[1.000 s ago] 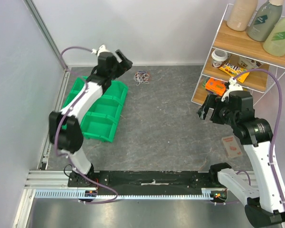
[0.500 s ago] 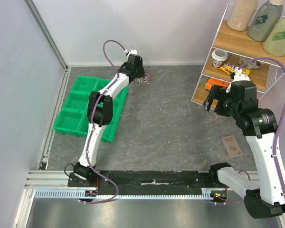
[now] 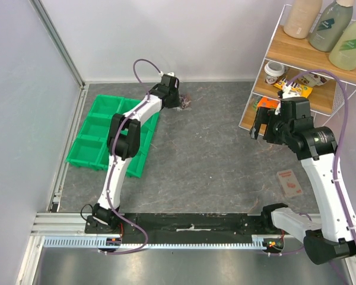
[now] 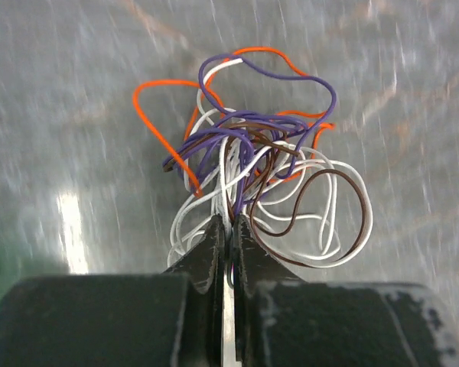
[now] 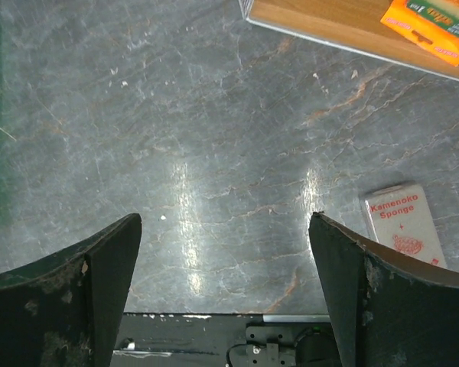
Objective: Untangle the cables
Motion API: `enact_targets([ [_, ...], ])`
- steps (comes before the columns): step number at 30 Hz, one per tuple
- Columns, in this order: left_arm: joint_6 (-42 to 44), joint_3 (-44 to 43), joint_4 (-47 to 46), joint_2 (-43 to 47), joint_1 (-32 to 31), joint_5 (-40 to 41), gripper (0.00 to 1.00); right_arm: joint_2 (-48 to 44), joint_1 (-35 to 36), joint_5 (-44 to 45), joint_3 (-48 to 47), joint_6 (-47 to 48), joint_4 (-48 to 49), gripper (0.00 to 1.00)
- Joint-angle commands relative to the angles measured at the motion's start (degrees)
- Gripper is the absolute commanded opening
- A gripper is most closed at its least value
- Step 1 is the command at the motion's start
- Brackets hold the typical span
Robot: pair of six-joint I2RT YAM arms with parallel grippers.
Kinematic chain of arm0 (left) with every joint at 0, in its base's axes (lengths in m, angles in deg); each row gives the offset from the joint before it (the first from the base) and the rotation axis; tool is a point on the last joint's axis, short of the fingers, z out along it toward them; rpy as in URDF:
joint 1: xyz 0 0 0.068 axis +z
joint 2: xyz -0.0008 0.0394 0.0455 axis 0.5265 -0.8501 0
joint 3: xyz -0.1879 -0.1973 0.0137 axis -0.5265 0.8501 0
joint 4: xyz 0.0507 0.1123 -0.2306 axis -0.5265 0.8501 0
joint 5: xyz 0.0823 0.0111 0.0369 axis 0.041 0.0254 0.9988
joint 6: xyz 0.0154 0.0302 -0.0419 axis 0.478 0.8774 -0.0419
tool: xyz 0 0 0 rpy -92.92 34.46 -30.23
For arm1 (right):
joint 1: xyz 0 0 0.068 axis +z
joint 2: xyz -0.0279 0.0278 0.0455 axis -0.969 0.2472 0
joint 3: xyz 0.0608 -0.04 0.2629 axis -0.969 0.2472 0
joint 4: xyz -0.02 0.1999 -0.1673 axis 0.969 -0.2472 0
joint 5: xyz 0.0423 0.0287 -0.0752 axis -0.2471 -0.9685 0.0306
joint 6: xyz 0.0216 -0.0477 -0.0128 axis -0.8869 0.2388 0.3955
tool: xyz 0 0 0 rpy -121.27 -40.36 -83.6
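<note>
The cables are a small tangle of thin white, purple, orange and brown wires lying on the grey table at the far middle; in the top view the cables show just right of the left gripper. My left gripper is shut on the near strands of the clump, with white and purple wire pinched between its black fingers. It reaches to the back of the table in the top view, left gripper. My right gripper hangs open and holds nothing, over bare table at the right, right gripper.
A green bin tray lies at the left beside the left arm. A wire shelf with bottles and snack packs stands at the back right. A sponge packet lies on the table under the right arm; same packet.
My left arm came down to the cable clump at the back and closed on its strands. The right arm shifted slightly, still open.
</note>
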Motion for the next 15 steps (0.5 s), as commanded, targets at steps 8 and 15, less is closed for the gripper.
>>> enact_targets([
  [8,-6.7,38.5,6.8,39.4,-9.7,-23.3,0.02,2.7,0.2,-18.9,19.2,5.0,14.0,0.96],
  [15,-11.2,61.7,3.4,53.9,-17.7,-32.8,0.17,7.0,2.0,-27.7,27.3,5.2,22.4,0.88],
])
